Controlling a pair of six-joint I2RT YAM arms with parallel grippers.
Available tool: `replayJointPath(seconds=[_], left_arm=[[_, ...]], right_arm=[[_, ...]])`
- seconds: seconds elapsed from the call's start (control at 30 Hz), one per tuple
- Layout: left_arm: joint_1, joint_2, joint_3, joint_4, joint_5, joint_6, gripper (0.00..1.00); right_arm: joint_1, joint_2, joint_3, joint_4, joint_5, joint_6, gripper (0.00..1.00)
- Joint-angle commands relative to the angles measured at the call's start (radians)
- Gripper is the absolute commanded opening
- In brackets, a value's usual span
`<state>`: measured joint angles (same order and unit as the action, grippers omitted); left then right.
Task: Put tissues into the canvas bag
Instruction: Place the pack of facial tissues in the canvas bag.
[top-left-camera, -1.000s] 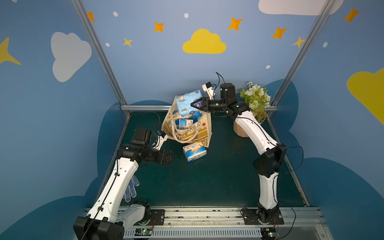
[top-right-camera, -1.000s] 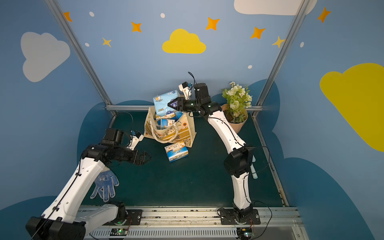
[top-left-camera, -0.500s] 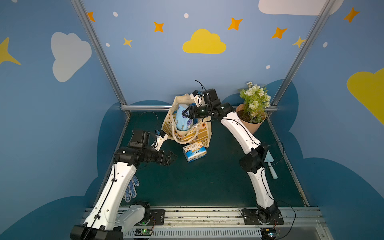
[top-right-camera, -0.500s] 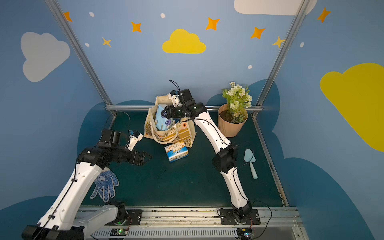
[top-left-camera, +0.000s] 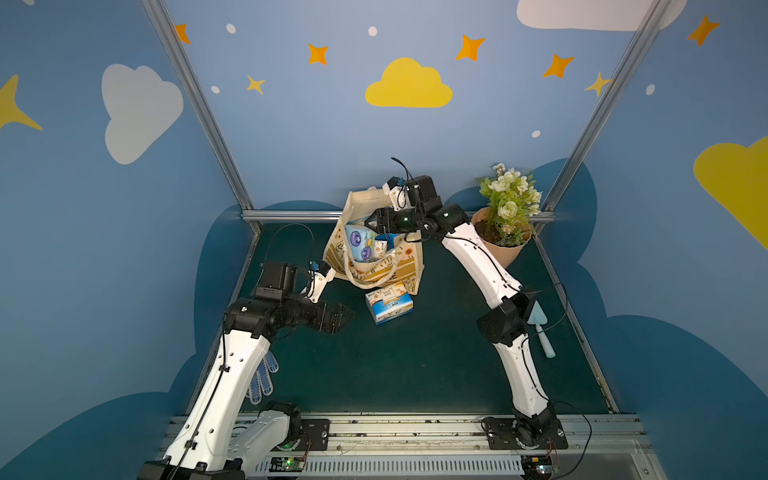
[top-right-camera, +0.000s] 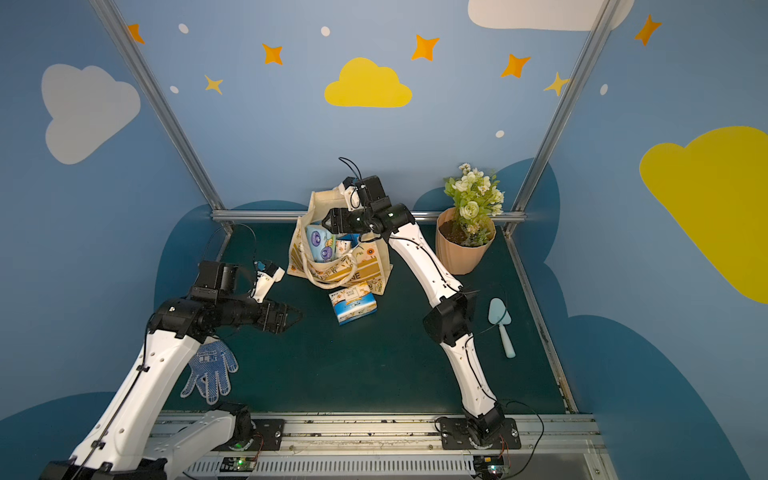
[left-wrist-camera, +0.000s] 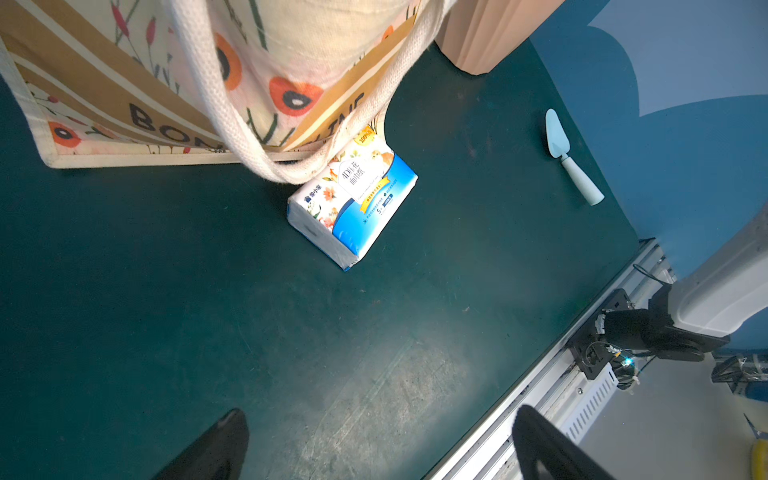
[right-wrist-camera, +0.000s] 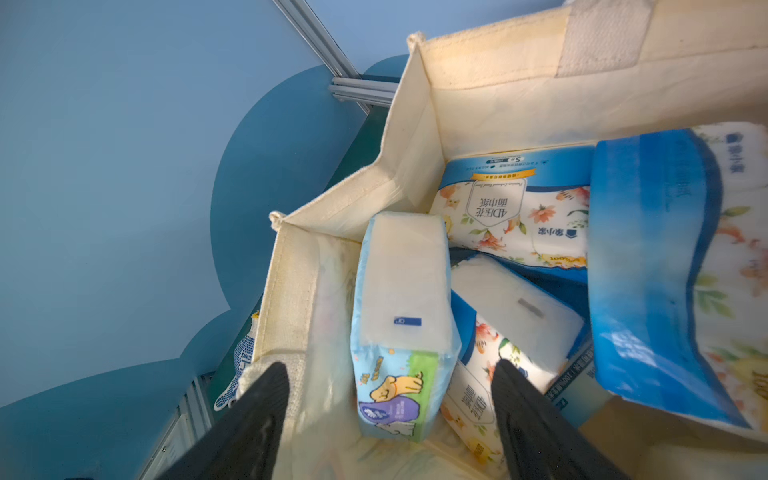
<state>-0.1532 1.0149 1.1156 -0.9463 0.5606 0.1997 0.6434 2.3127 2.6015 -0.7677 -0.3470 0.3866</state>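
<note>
My left arm (top-left-camera: 232, 374) and right arm (top-left-camera: 478, 259) wear white shells with black joints, and thin black cables (top-left-camera: 291, 225) trail along them. My left end effector (top-left-camera: 345, 318) and right end effector (top-left-camera: 369, 223) are black, with tapered fingers (right-wrist-camera: 257, 419).

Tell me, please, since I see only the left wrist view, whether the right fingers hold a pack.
Observer: No, the right fingers are open at the mouth of the bag, clear of the pale pack inside.
Operator: How many are inside?
Observer: At least four show in the right wrist view; deeper I cannot tell.
Operator: Is anything else lying loose?
Observer: A dotted glove lies partly under the left arm.
</note>
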Motion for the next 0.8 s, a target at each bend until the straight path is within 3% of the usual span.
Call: replayJointPath(seconds=[0.0,0.27,0.4,0.57,0.7,0.77], left_arm=[[-0.02,-0.019,-0.007,-0.013,-0.03,0.049,1.0],[-0.11,-0.031,-0.021,-0.032,-0.163,0.173,1.0],[-0.22,0.009,-0.012,-0.006,-0.276,0.172,1.0],[-0.344,0.037,-0.024,0.019,-0.337,0.137,1.0],[-0.434,0.079,-0.033,0.048,-0.337,0.131,1.0],[-0.499,0.124,-0.03,0.069,-0.404,0.137,1.0]], right_arm=[[-0.005,-0.064,0.025,-0.002,0.056,-0.023,0.79],[-0.008,-0.143,0.025,0.007,0.158,-0.043,0.79],[-0.031,-0.229,0.025,-0.044,0.226,-0.032,0.79],[-0.095,-0.302,0.012,-0.085,0.158,-0.001,0.8],[-0.115,-0.343,-0.024,-0.119,0.17,0.018,0.8],[-0.115,-0.379,-0.058,-0.146,0.186,0.013,0.8]])
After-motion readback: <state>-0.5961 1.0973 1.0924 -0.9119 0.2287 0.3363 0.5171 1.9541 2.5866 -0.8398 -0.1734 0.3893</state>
